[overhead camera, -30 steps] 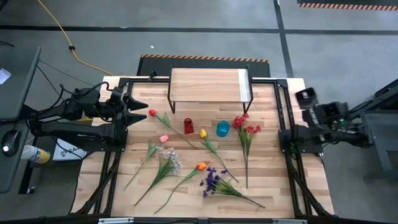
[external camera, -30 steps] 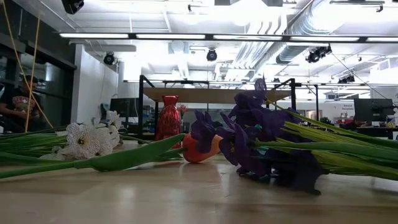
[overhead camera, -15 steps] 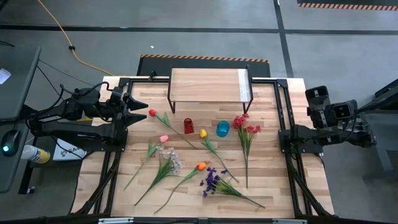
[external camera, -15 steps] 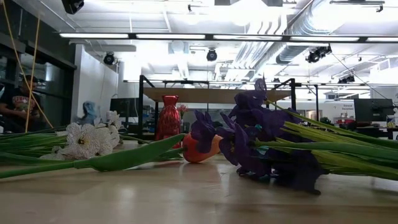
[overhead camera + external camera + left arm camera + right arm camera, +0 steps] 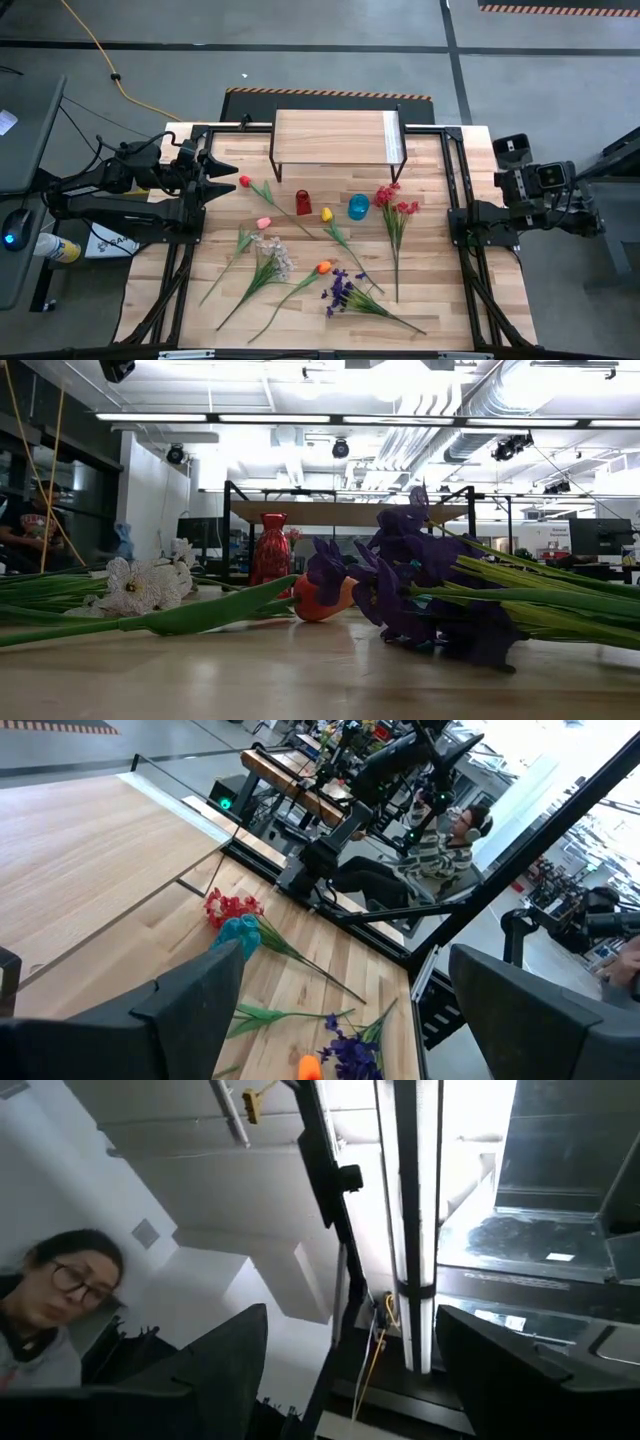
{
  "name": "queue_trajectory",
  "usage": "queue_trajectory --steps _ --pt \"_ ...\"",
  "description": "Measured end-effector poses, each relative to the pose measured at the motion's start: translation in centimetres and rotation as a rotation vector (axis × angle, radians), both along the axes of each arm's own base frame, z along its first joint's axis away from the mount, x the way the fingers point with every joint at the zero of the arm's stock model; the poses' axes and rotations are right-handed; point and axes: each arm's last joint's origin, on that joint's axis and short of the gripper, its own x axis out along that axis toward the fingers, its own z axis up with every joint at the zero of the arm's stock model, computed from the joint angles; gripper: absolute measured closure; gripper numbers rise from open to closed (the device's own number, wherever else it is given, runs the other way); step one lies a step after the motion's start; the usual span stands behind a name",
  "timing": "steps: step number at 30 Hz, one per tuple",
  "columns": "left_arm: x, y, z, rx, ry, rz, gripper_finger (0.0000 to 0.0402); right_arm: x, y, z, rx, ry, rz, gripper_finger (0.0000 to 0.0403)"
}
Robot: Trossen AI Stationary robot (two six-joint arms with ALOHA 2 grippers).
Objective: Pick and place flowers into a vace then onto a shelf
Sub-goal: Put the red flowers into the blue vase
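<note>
Just beside my wide-open, empty left gripper [image 5: 228,172], at the table's left edge, the red tulip [image 5: 245,181] lies, stem slanting toward the table's middle, far nearer than my right gripper [image 5: 510,150], parted, empty, tipped up.

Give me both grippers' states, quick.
Left gripper: jaws open, holding nothing, at the table's left edge.
Right gripper: jaws open, holding nothing, off the table's right side.

2 dark, jointed arms [image 5: 120,185] with broad, matte black gripper fingers [image 5: 200,1005].
</note>
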Motion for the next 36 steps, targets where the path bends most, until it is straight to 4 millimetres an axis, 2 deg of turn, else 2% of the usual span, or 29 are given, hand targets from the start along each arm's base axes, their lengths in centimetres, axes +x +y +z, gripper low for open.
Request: queue_trajectory --steps 4,7,10,15,19,23,27,32,36 --pt "0.0 0.0 0.0 -0.005 0.0 0.001 0.0016 -0.3 0.0 1.3 0.001 -0.013 -0.002 0.0123" --pt "0.0 0.0 0.0 -0.005 0.0 0.001 0.0016 0.3 -0.1 3.4 0.006 0.067 -0.022 0.0123" --pt "0.0 0.0 -0.1 -0.005 0.008 0.001 0.0016 1.8 -0.4 5.8 0.024 0.273 -0.071 0.0123" --pt "-0.2 0.0 -0.9 -0.059 0.095 0.01 0.0016 4.1 -1.3 9.5 0.166 0.702 -0.238 0.0124" --pt "-0.4 0.0 -1.8 -0.072 0.191 0.015 0.0016 5.3 -2.1 10.9 0.338 1.072 -0.419 0.0124" --pt "-0.7 0.0 -2.5 -0.092 0.265 0.029 0.0016 5.9 -2.6 10.7 0.591 1.424 -0.531 0.0124" --pt "-0.8 0.0 -2.8 -0.091 0.297 0.032 0.0016 6.3 -2.8 9.3 0.853 1.687 -0.586 0.0124" --pt "-0.9 0.0 -2.9 -0.091 0.308 0.033 0.0016 6.9 -2.7 6.3 1.16 1.969 -0.591 0.0124" --pt "-0.9 0.0 -2.9 -0.089 0.308 0.035 0.0016 7.8 -2.2 2.9 1.285 2.125 -0.51 0.0124"
